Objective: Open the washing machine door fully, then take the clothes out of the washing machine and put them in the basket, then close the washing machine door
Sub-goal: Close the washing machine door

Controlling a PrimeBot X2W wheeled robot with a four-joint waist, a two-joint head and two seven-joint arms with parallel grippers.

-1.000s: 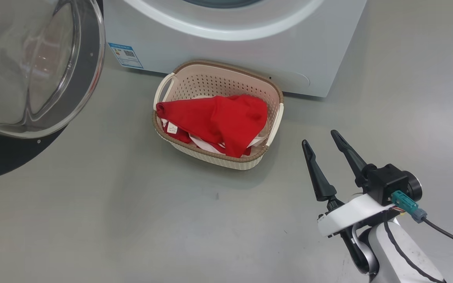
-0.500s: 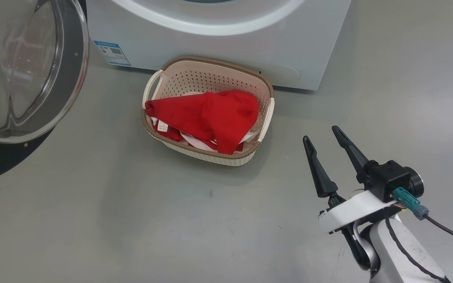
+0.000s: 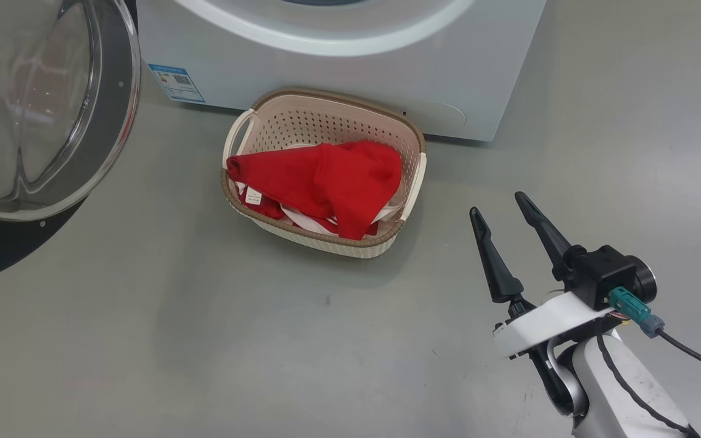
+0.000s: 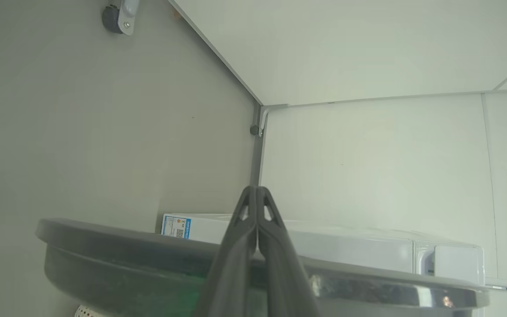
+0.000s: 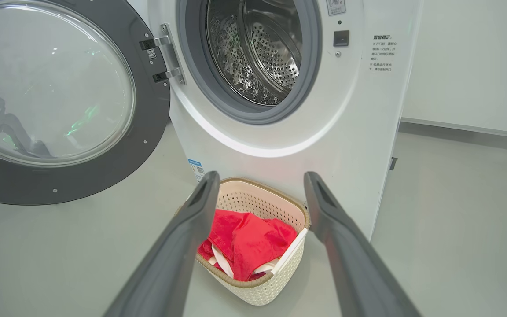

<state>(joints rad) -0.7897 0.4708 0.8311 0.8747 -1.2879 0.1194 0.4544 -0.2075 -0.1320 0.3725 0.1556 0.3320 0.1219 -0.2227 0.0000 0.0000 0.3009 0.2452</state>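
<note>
The clothes (image 3: 326,179) lie heaped in the basket (image 3: 332,93), which sits on the floor (image 3: 204,334) right against the front of the washing machine (image 5: 346,132), below its opening. The drum (image 5: 258,53) looks bare, so you are likely at the last step: closing the washing machine door (image 5: 148,132), which stands swung wide at the machine's left side.

Your right gripper (image 3: 496,204) hangs in front of the machine, right of the basket, jaws spread and holding nothing. Your left gripper (image 4: 255,190) has its jaws pressed together on nothing, at the door's outer edge; I cannot tell whether it touches.

Expect the door to be stiff, hinged, fairly heavy and glossy – probably slippery. Push on the edge farthest from the hinge (image 5: 165,59), not on the glass window (image 5: 51,83).
</note>
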